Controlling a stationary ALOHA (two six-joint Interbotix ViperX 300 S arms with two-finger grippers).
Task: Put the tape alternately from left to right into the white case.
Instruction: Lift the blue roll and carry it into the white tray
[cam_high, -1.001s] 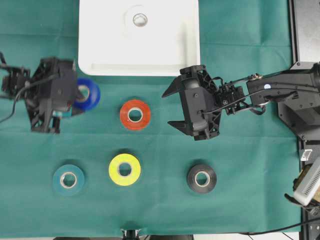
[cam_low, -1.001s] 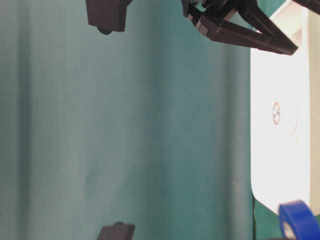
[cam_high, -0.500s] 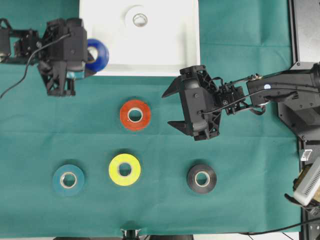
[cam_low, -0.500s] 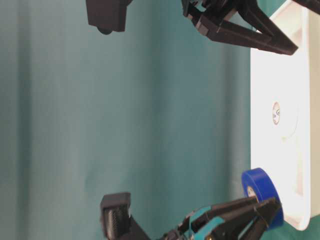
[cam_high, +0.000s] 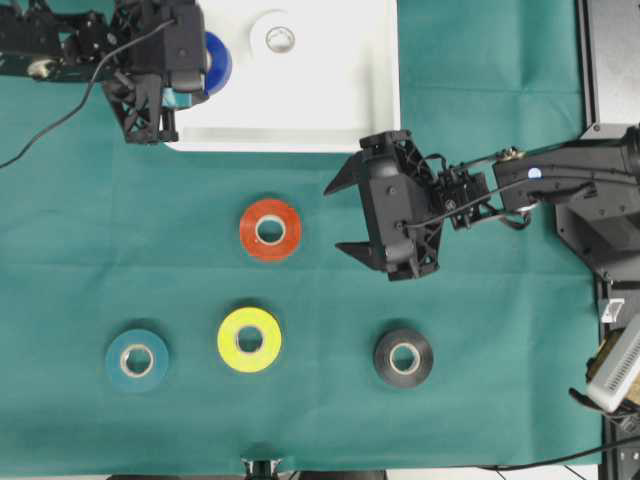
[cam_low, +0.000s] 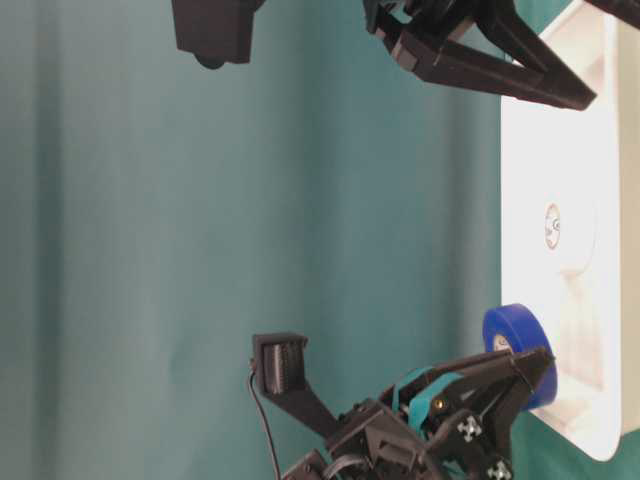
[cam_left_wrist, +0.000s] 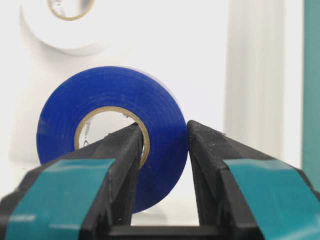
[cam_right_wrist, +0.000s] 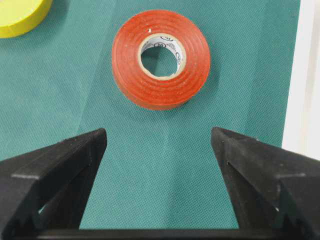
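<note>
The blue tape roll (cam_high: 216, 62) is clamped in the left pincer (cam_high: 200, 66), one finger (cam_left_wrist: 117, 165) through its pale core and the other against its outer face, so the jaws are nearly closed on the roll's wall. In the overhead view it hangs over the white case (cam_high: 330, 110) at the case's 9 o'clock edge, just inside the rim; the table-level view shows it above the case's floor, not resting on it. The white roll (cam_high: 279, 38) lies inside the case near its 12 o'clock side, at about 2 o'clock from the blue one and apart from it.

On the green cloth of the counter (cam_high: 500, 330), the red-orange roll (cam_high: 270, 229) lies flat at 6 o'clock from the case. The yellow roll (cam_high: 249, 339) lies at 6 o'clock from the red-orange one, with the teal roll (cam_high: 137, 359) at its 9 o'clock and the black roll (cam_high: 404, 357) at its 3 o'clock, all well apart.

The right pincer (cam_high: 340, 215) hovers at 3 o'clock from the red-orange roll, jaws spread wide and holding nothing; its wrist view shows that roll between and beyond the two fingers.
</note>
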